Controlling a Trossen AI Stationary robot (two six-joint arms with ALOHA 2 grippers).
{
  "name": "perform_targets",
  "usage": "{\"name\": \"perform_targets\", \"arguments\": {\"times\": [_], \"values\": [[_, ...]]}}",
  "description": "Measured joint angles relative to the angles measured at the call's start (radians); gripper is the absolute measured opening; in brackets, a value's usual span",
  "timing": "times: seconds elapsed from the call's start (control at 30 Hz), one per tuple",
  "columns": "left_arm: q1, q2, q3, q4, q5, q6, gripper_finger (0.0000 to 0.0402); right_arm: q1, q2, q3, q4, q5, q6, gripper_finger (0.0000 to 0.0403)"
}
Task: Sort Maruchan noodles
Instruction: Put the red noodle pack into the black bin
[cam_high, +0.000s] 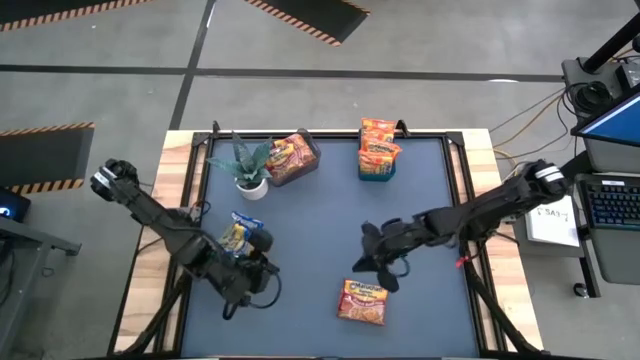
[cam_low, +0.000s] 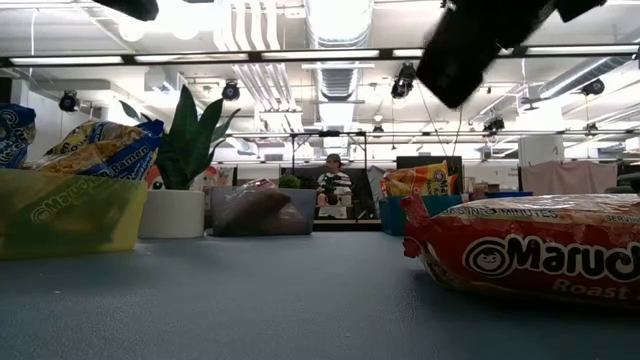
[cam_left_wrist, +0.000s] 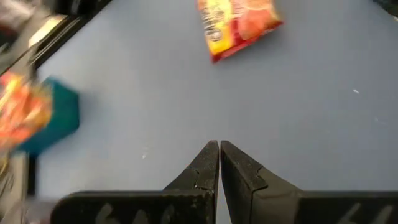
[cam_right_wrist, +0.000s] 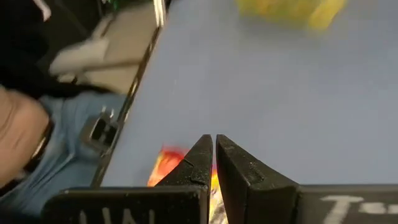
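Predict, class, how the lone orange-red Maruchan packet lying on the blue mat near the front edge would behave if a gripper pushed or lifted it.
The orange-red packet lies flat and low, so it would probably slide rather than tip or roll. Its glossy, crinkled wrapper suggests a slippery, yielding skin. It looks puffy for its size, so it is likely light, and its contents may be brittle.

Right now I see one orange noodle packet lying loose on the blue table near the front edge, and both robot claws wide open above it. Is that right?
Not quite. The orange packet does lie loose on the blue table near the front edge, but the claws are shut, not open. The left wrist view shows the left gripper with its fingers pressed together, and the right wrist view shows the same for the right gripper. Neither holds anything.
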Motion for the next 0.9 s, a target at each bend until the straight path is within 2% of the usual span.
{"name": "perform_targets", "arguments": {"times": [0.07,0.23,0.37,0.57,0.7,0.9], "values": [[0.032,0.0,-0.001,0.017,0.059,0.097,0.0,0.003,0.054,0.048,-0.088,-0.05,0.05,0.0012],[0.099,0.0,-0.009,0.015,0.064,0.224,0.0,0.029,0.192,0.184,-0.357,-0.119,0.187,0.0012],[0.146,0.0,-0.017,0.016,0.063,0.261,0.0,0.06,0.3,0.275,-0.528,-0.221,0.294,0.0012],[0.185,0.0,-0.023,0.017,0.063,0.237,0.0,0.09,0.432,0.365,-0.56,-0.307,0.325,0.0012],[0.183,0.0,-0.025,0.019,0.064,0.233,0.0,0.075,0.465,0.404,-0.542,-0.305,0.298,0.0012],[0.183,0.0,-0.026,0.019,0.064,0.19,0.0,0.017,0.515,0.388,-0.512,-0.313,0.241,0.0012]]}}
